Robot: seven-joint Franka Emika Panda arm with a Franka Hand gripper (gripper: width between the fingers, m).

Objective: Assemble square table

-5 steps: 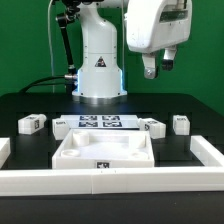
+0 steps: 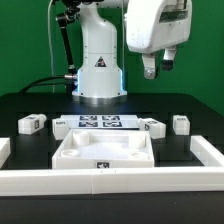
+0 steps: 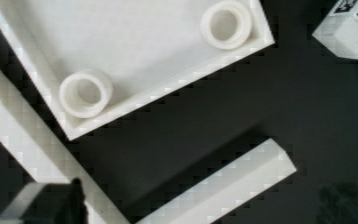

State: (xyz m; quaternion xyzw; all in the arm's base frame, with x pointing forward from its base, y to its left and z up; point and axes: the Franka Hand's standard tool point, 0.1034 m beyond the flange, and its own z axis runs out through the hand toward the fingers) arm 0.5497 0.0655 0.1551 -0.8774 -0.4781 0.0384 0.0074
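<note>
A: Hanging high over the table, why does the gripper (image 2: 157,66) keep its fingers apart and empty?

B: Nothing is picked up yet, I judge. The square table top (image 2: 103,150) lies recesses-up at the front rail wall (image 2: 110,181) (braced, probably), with loose legs (image 2: 180,123) beside it, within reach.

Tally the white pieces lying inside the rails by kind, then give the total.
slab: 1
legs: 4
marker board: 1
Total: 6
</note>
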